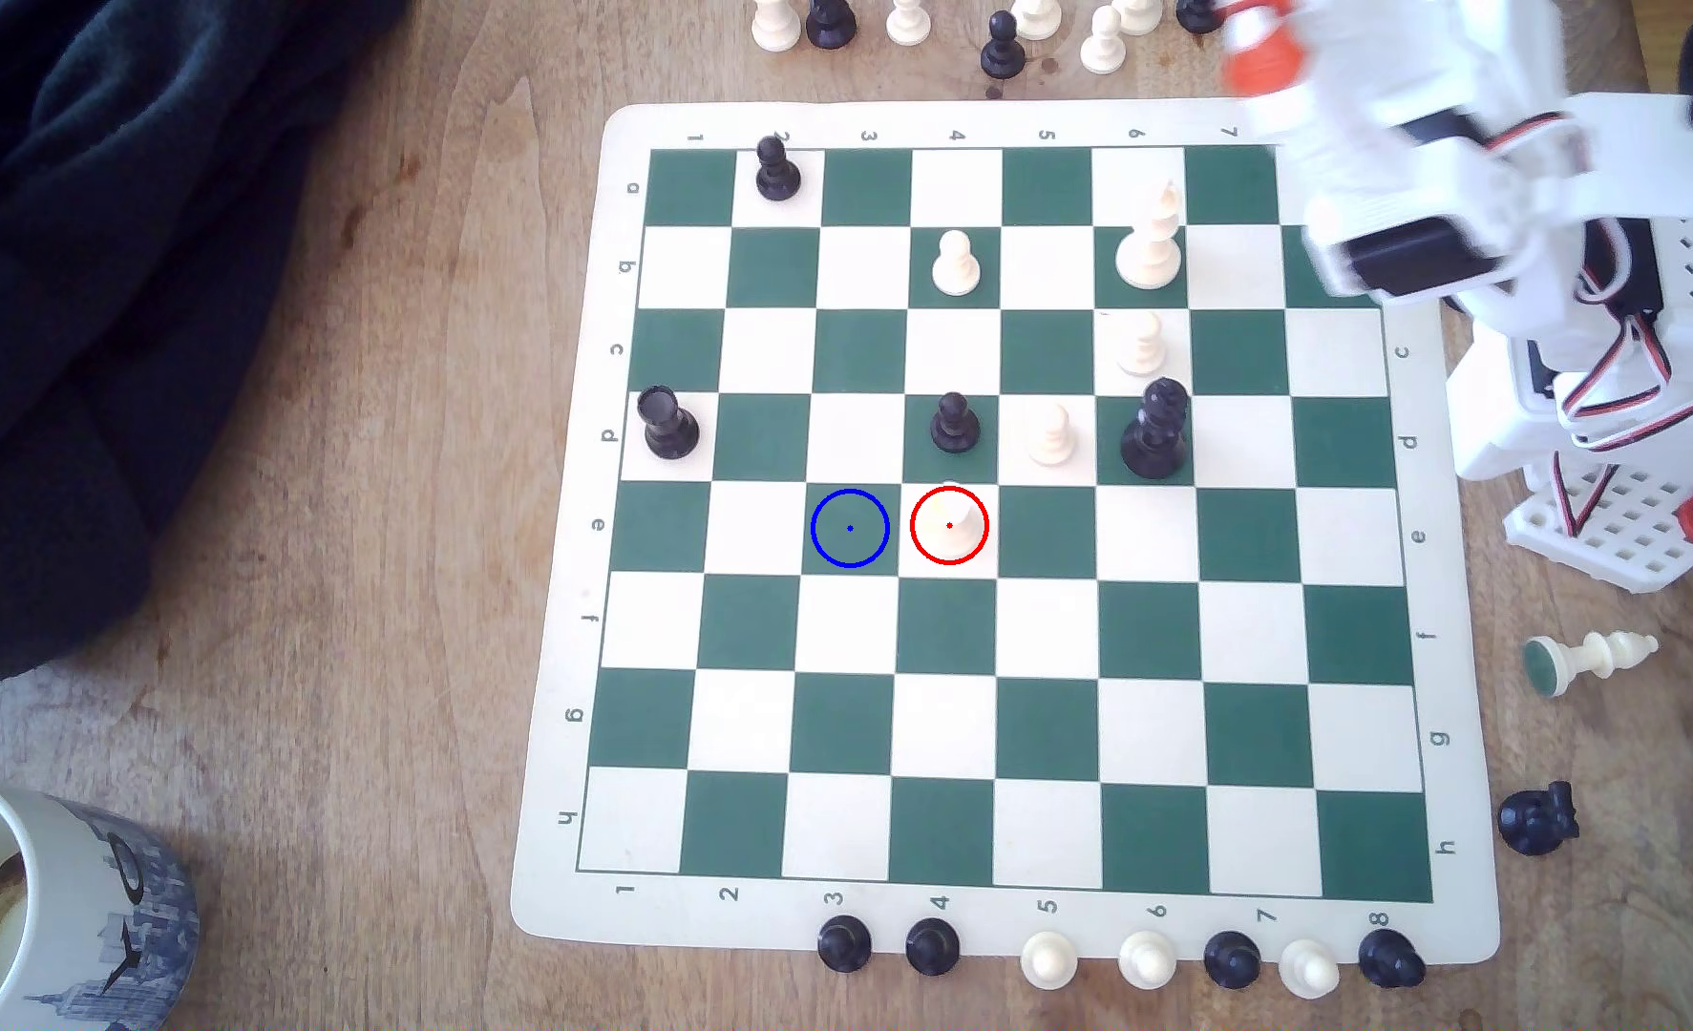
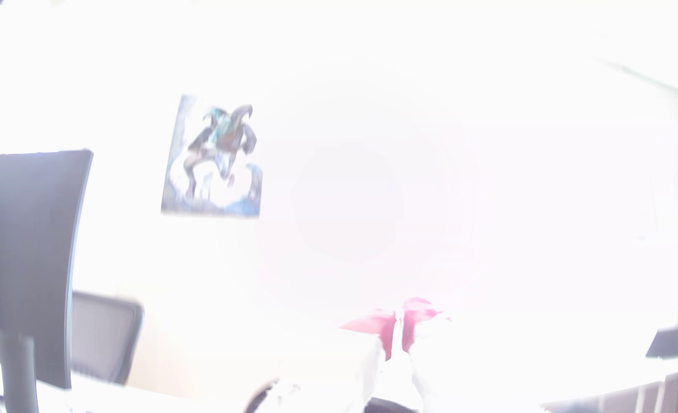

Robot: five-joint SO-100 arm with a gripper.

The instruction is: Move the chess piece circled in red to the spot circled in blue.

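Observation:
The chess piece point(image 1: 951, 523), a small cream pawn, stands inside the red circle on a white square near the middle of the green-and-white board point(image 1: 564, 595). The spot point(image 1: 850, 528), a dark green square ringed in blue, is the adjoining square toward the exterior view's left and holds nothing. My gripper point(image 1: 1259, 55) is blurred and raised high past the board's far right corner, well away from the pawn. In the washed-out wrist view my gripper point(image 2: 398, 329) points out into the room, its red fingertips point(image 2: 412, 321) nearly together with nothing between them.
A black pawn point(image 1: 954, 423) stands just behind the circled pawn, with a cream pawn point(image 1: 1051, 434) and a tall black piece point(image 1: 1157, 431) to its right. Captured pieces line the near and far board edges. A mug point(image 1: 29, 912) and dark cloth point(image 1: 128, 248) lie at the left.

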